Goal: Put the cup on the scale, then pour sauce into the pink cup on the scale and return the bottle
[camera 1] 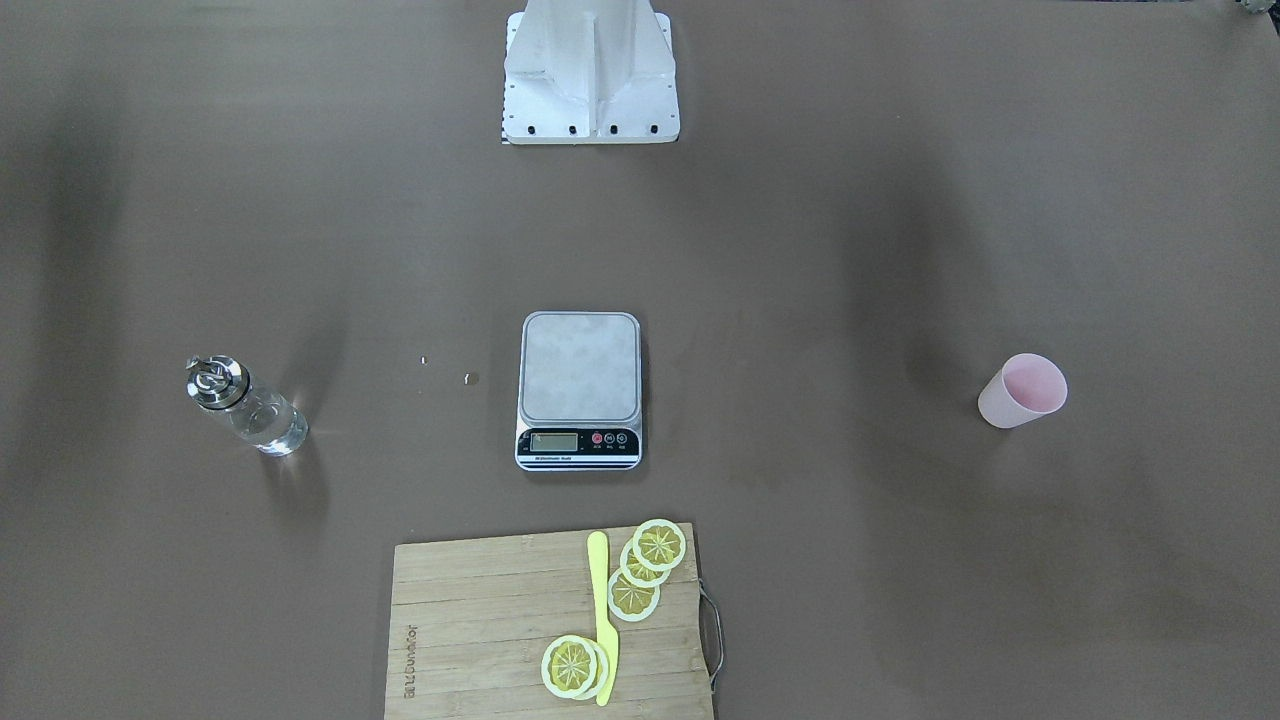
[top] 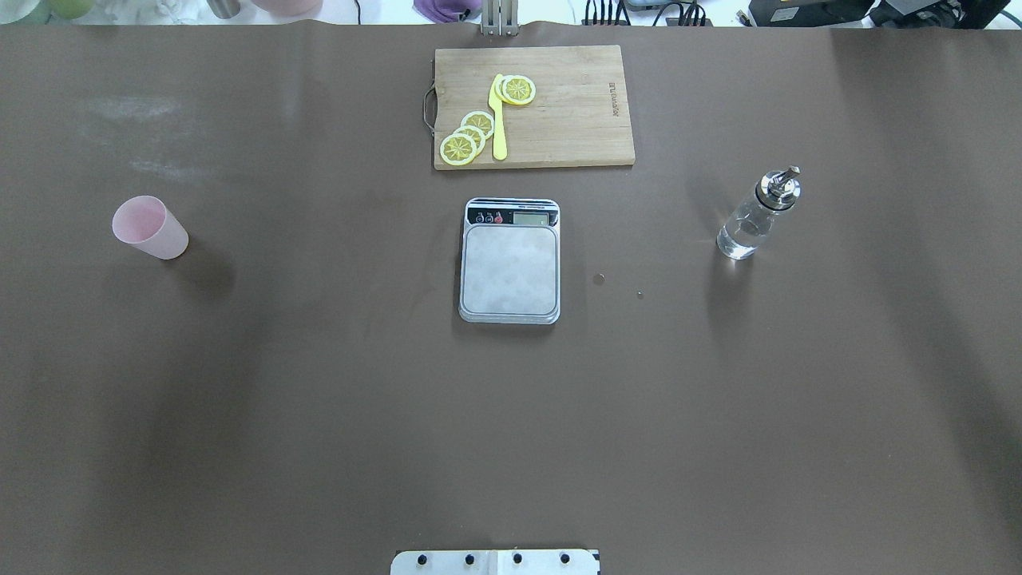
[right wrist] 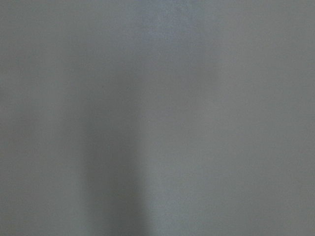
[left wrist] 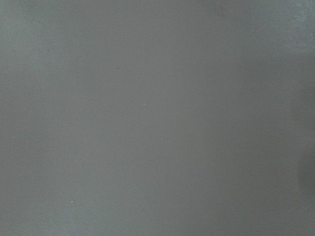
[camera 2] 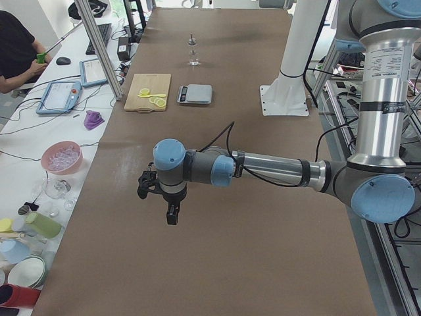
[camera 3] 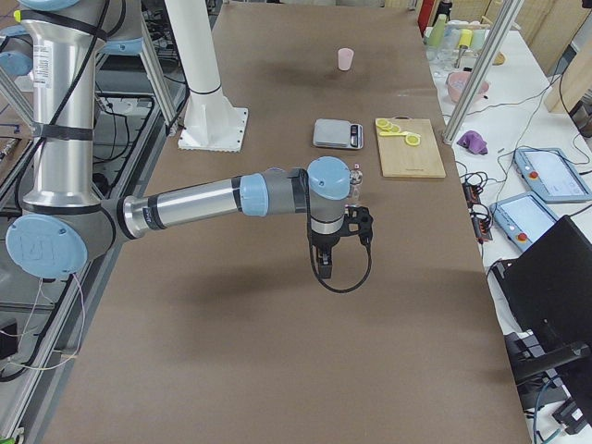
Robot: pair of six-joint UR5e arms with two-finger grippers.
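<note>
The pale pink cup (top: 149,228) stands upright on the brown table at its left end, far from the scale (top: 510,261) in the middle, whose silver platform is bare. At the right end the glass bottle (top: 754,216) is upright, with clear sauce (top: 738,238) in it and a silver spout on top. Neither gripper appears in the overhead or front views. My left gripper (camera 2: 172,214) hangs above bare table in the exterior left view, my right gripper (camera 3: 324,268) likewise in the exterior right view. I cannot tell whether either is open or shut. Both wrist views show only table surface.
A wooden cutting board (top: 575,104) with lemon slices (top: 471,136) and a yellow knife (top: 498,120) lies just beyond the scale. Two small drops (top: 599,278) sit right of the scale. The robot base (camera 1: 590,70) is at the near edge. A person (camera 2: 13,52) sits at a side bench.
</note>
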